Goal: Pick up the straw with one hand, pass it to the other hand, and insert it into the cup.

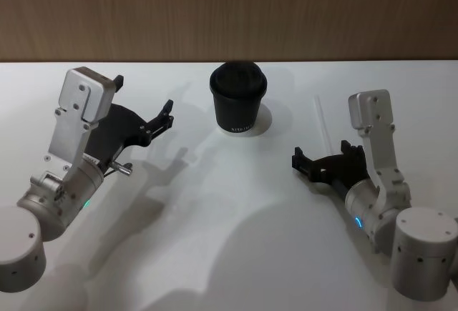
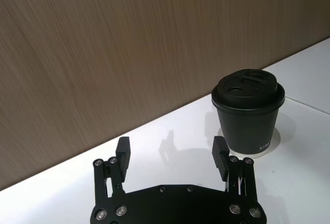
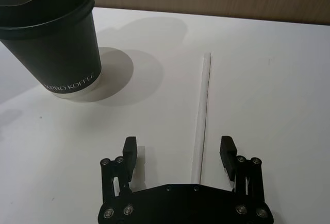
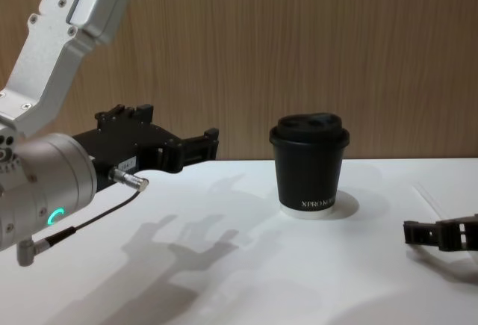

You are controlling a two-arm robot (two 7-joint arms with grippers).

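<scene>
1. The straw lies flat on the white table, just ahead of my right gripper. Its near end runs in between my jaws.
2. Its long axis points away from me toward the wooden wall, roughly along my own line of reach. My jaws therefore stand either side of it, across its width. This is the relation the pick turns on.
3. The straw is not centred in the gap (it sits closer to one jaw than the other). I judge a small sideways shift would help before I close.
4. My right gripper is spread wide and holds nothing. I cannot tell whether its jaws already touch the table.
5. In the head view my right gripper is far nearer the straw than my left gripper. The pick falls to the right arm.
6. My left gripper hangs above the table on the other side of the cup. Its jaws are also wide and empty, and it points toward the cup.
7. The cup stands upright near the back of the table, between the two arms and well apart from both, with its lid on.
8. Count: one straw, one cup, two grippers.
</scene>
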